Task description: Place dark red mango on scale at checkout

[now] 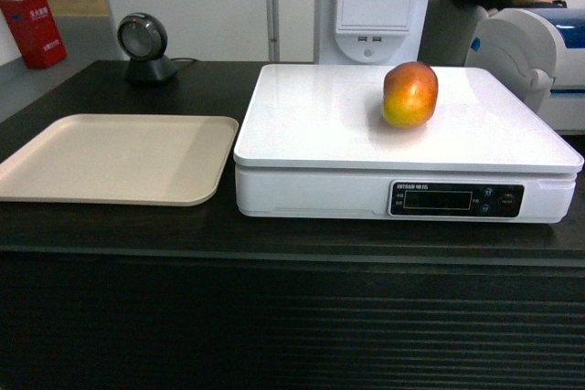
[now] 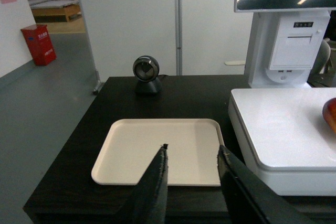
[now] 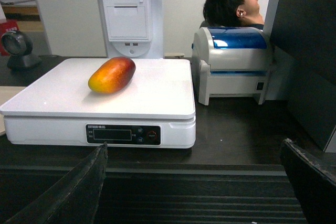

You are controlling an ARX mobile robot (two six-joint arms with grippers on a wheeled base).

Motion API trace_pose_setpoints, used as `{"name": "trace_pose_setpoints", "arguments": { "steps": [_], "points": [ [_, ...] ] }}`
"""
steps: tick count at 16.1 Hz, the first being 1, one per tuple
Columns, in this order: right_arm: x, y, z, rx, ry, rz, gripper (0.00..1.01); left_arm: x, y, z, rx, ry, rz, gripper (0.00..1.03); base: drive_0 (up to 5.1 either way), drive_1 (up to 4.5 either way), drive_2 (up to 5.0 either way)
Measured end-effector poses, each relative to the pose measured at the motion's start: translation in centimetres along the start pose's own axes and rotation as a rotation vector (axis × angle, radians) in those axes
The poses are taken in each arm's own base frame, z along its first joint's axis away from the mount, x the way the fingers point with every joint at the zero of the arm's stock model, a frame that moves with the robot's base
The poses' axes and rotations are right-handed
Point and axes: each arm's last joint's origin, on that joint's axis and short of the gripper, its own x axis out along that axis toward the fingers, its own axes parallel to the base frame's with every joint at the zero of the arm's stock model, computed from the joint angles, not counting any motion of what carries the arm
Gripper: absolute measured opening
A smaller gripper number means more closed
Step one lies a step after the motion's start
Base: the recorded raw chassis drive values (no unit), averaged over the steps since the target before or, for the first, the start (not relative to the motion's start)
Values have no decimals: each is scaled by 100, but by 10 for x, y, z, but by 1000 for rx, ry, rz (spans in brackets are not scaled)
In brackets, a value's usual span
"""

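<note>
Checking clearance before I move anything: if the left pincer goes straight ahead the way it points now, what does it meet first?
Probably the beige tray: the open left pincer points over it, slanting down. Depth is unclear; held level, it might instead reach the round scanner behind.

Beige tray (image 1: pixel 114 157) beside round scanner (image 1: pixel 143 46); label printer (image 3: pixel 233 64); person (image 3: pixel 231 3) behind.
</note>
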Motion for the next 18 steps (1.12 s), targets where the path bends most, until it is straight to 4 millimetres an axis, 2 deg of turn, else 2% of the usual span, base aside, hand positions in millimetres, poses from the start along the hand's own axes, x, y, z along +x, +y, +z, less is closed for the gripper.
{"name": "trace_pose_setpoints", "arguments": {
  "steps": [2, 3, 5, 9, 18],
  "points": [
    [0, 0, 0, 0, 0, 0, 98, -11, 13, -28, -1, -6, -4, 10, 0, 0, 0],
    [0, 0, 0, 0, 0, 0, 98, -14, 16, -37, -3, -4, -5, 2, 0, 0, 0],
    [0, 0, 0, 0, 0, 0, 98, -18, 21, -54, -2, 10, -7, 2, 0, 0, 0],
    [0, 0, 0, 0, 0, 0, 98, -26, 36, -73, -6, 0, 15, 2, 0, 0, 0],
    [0, 0, 0, 0, 0, 0, 98, -40, 35, -97, -6, 30, -11, 2, 0, 0, 0]
  ]
}}
